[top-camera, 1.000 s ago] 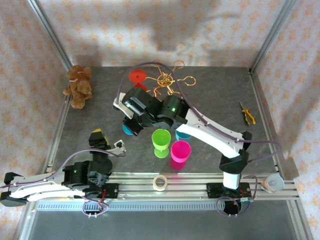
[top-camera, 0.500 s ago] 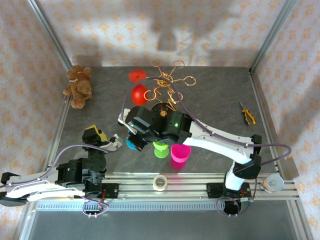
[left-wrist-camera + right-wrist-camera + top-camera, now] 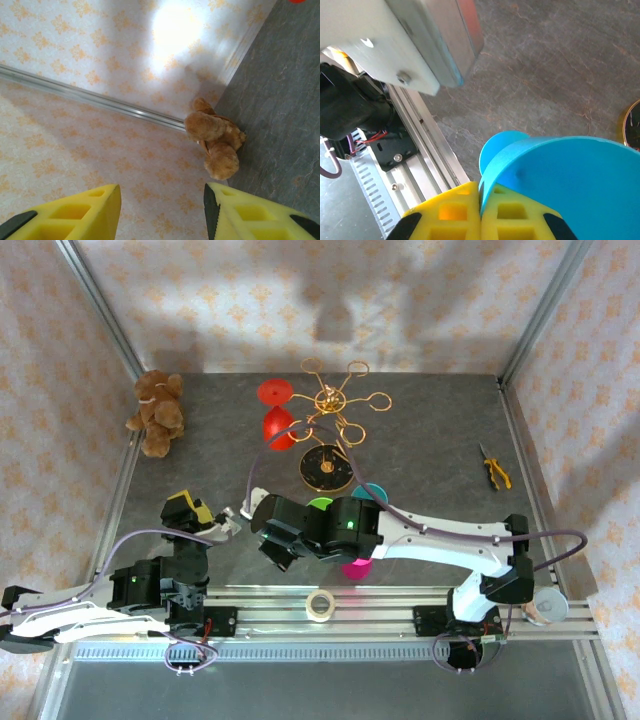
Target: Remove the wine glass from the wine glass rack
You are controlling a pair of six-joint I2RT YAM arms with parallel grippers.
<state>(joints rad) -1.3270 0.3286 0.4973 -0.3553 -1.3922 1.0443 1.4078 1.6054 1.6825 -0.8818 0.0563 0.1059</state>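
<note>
My right gripper [image 3: 480, 200] is pinched fully shut on a thin edge of the blue wine glass [image 3: 560, 175]; I can't tell which part. The glass is off the wine glass rack [image 3: 333, 403], which stands at 12 o'clock on the table [image 3: 430, 440], while my wrist is near 6, by the front rail. My left gripper [image 3: 162, 200] sits about half open and empty at 8 o'clock. My worry is that so slim a grip lets the glass swivel or slip. The green cup [image 3: 320, 504] and pink cup [image 3: 352, 568] crowd under the arm, easy to knock over.
</note>
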